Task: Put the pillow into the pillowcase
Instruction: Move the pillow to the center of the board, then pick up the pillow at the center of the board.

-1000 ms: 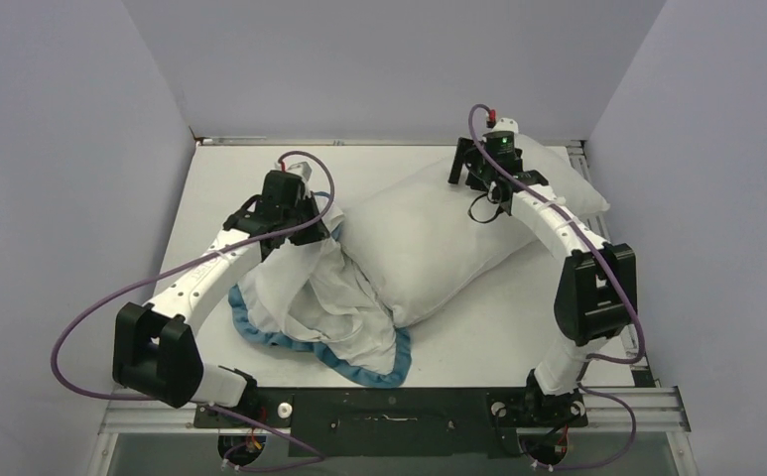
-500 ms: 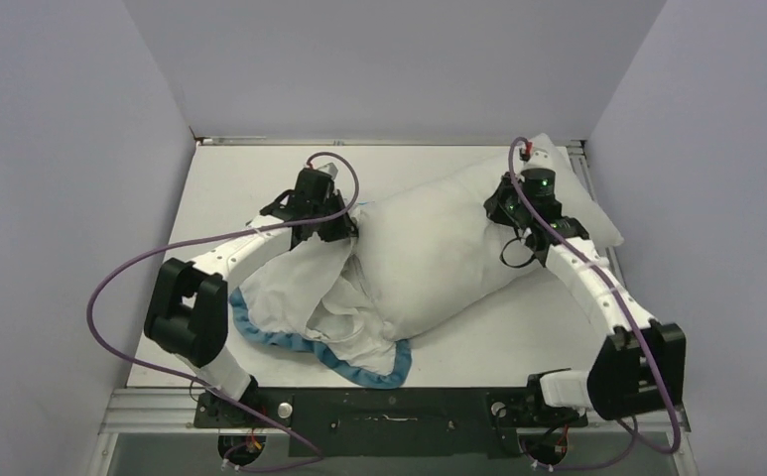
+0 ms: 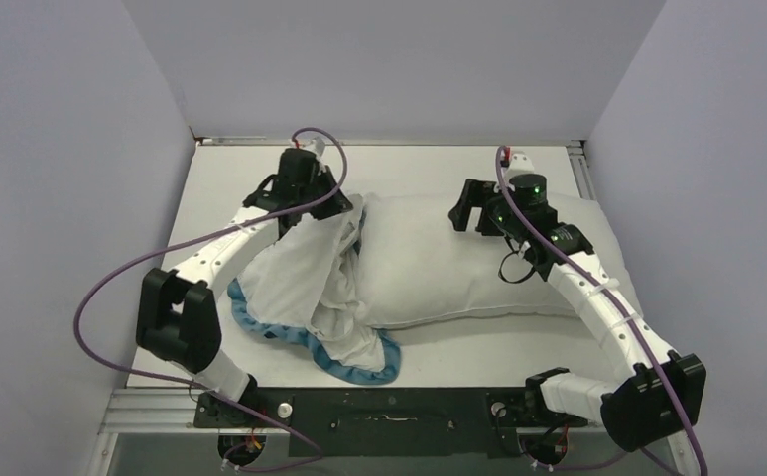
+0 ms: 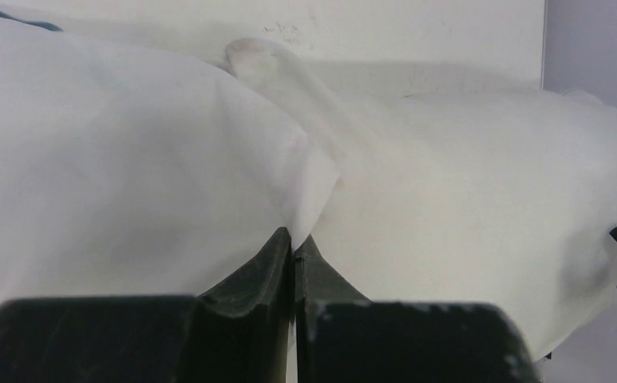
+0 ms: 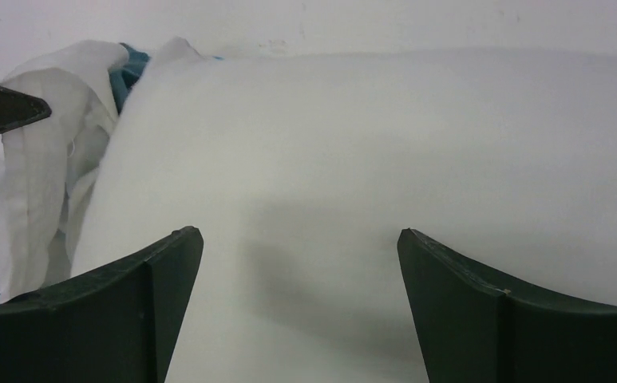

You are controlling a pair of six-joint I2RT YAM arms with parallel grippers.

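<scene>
A white table (image 3: 220,178) is seen from above, with two robot arms reaching in from its near edge. The pillow (image 3: 478,263), plump and plain white, lies across the middle and right of the table, its long side running left to right. The pillowcase (image 3: 295,283) lies crumpled at the pillow's left end, white inner face up, with its blue ruffled edge curling along the near side. Its folds overlap that end of the pillow. The left gripper (image 4: 293,239) sits at the far side of the pillowcase, fingers pressed together on a fold of its thin cloth (the wrist view shows the fabric pinched right at the tips). The right gripper (image 5: 298,235) is over the pillow's far edge, fingers spread wide with nothing between them. Whether they touch the pillow cannot be told.
</scene>
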